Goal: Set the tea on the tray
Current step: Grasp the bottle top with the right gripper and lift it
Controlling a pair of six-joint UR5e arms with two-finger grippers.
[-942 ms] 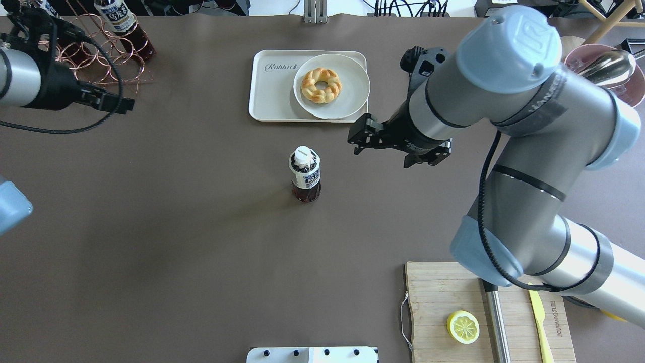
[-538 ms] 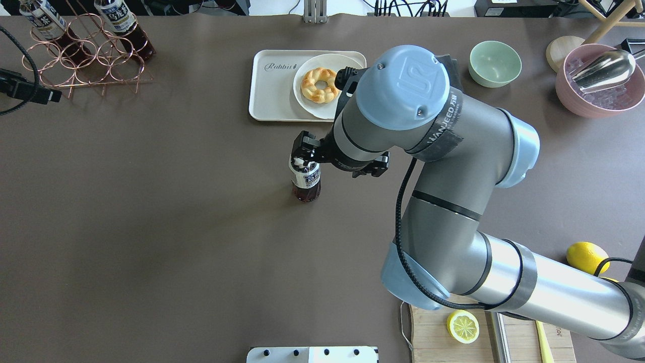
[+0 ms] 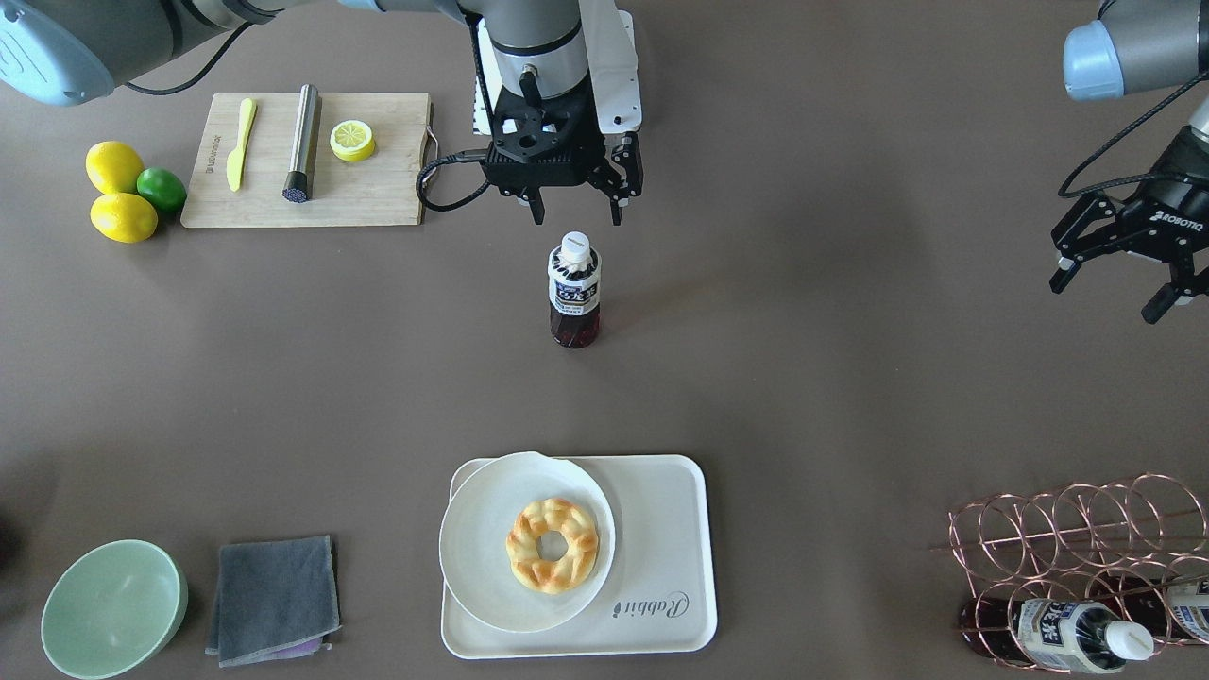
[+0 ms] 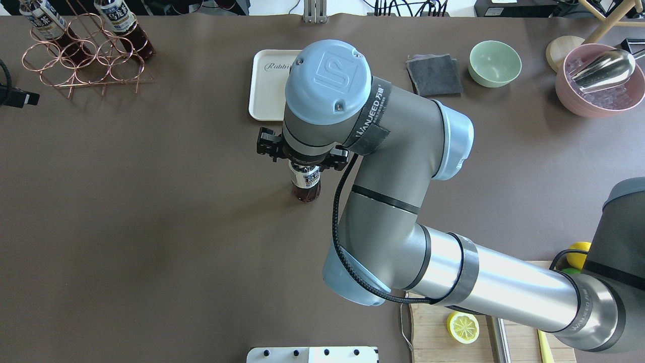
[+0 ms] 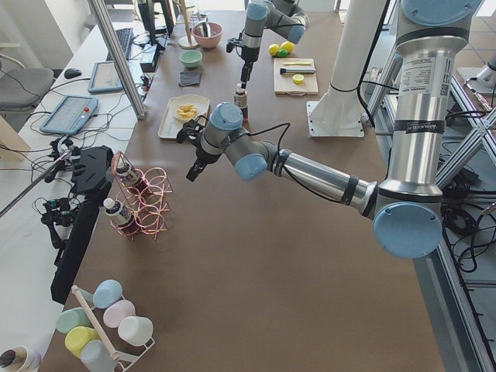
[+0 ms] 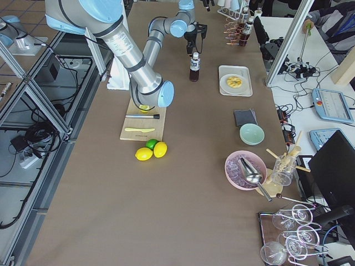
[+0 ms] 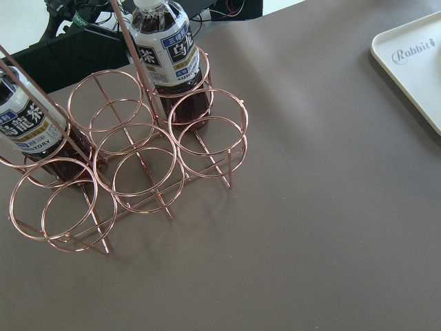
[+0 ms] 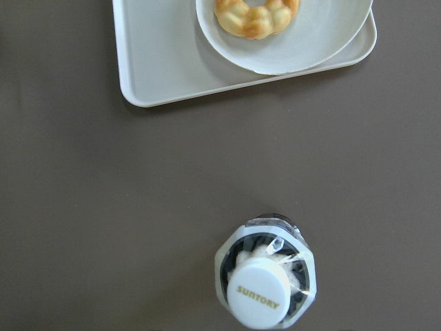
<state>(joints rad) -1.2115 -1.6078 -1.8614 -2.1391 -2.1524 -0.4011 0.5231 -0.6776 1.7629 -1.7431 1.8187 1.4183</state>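
On the bench (image 3: 803, 397), about mid-way across, the tea (image 3: 574, 288) stands upright, well apart from the tray (image 3: 661, 557). It is not picked up yet.

Right gripper (image 3: 576, 219) hangs over the cap with jaws wide and nothing held; I see no contact. Its wrist view looks straight down on the cap, which sits low in frame, so alignment looks roughly ok.

Left gripper (image 3: 1107, 295) is off at the rack (image 3: 1067, 538) end of the bench, jaws apart and empty. It looks uninvolved.

On the tray, the plate (image 3: 472, 538) with the doughnut (image 3: 553, 545) fills one half, right up to the rim. The half with the lettering is bare, and by my read there is room for the bottle there.

Progress: the approach is about done and everything else is left. That means descend, close on the bottle, lift, carry to the bare half, set down upright, release. I'd call it early stage.
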